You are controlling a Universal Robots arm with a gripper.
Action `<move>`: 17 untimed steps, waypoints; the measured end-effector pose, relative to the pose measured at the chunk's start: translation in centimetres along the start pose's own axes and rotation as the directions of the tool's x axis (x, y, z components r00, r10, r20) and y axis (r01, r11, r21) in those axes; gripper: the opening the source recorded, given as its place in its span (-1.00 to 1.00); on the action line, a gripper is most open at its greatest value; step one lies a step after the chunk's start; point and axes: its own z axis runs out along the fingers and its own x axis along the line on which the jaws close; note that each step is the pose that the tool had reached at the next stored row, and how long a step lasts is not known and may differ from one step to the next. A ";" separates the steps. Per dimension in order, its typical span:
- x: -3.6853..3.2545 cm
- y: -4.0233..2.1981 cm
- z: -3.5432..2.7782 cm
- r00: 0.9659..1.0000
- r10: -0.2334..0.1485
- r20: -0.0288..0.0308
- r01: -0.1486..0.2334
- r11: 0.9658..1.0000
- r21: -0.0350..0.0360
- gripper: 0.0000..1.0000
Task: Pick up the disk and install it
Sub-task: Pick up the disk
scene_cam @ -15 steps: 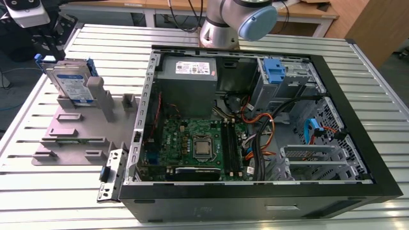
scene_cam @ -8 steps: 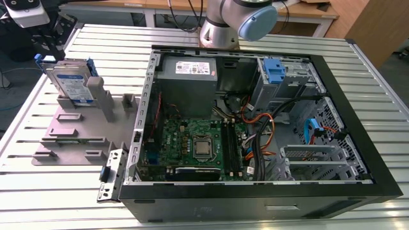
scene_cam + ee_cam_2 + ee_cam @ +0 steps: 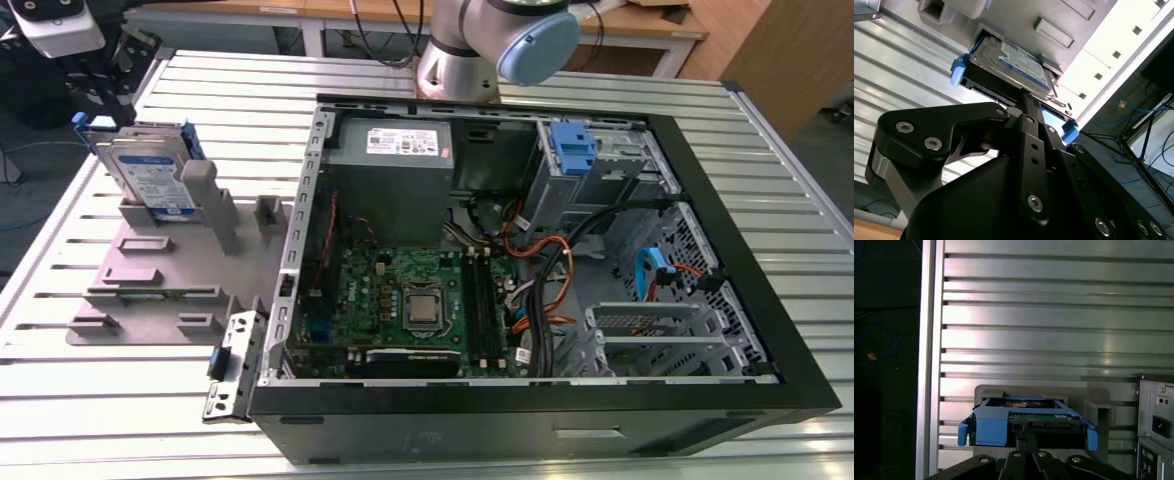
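The disk (image 3: 144, 172) is a silver drive with a white-and-blue label and blue carrier rails. It stands on edge in a grey holder (image 3: 160, 270) on the table at the exterior view's left. My gripper (image 3: 100, 105) hangs just above its upper edge. In both wrist views the black fingers lie pressed together, so the gripper (image 3: 1026, 95) (image 3: 1025, 436) is shut. Its tips reach the middle of the disk (image 3: 1014, 62) (image 3: 1026, 422) at its blue-railed edge. Whether they touch it I cannot tell.
An open black computer case (image 3: 747, 300) lies to the exterior view's right of the holder, motherboard up. Inside it are a grey power-supply box (image 3: 400, 150), a drive cage with a bare light-blue bracket (image 3: 571, 148), and loose cables. The arm's base (image 3: 461, 60) stands behind the case.
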 end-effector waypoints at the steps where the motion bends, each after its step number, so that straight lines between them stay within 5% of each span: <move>1: 0.00 0.00 0.00 1.000 -0.008 0.000 0.008 1.000 0.000 -0.79; 5: 0.00 0.00 0.00 0.999 -0.049 -0.001 0.049 0.999 0.000 -0.79; 9: 0.00 0.00 0.00 0.993 -0.118 -0.002 0.118 0.993 0.000 -0.79; 13: 0.00 0.00 0.01 0.982 -0.187 -0.004 0.187 0.982 0.000 -0.79; 17: 0.00 0.00 0.02 0.966 -0.258 -0.005 0.258 0.966 0.000 -0.79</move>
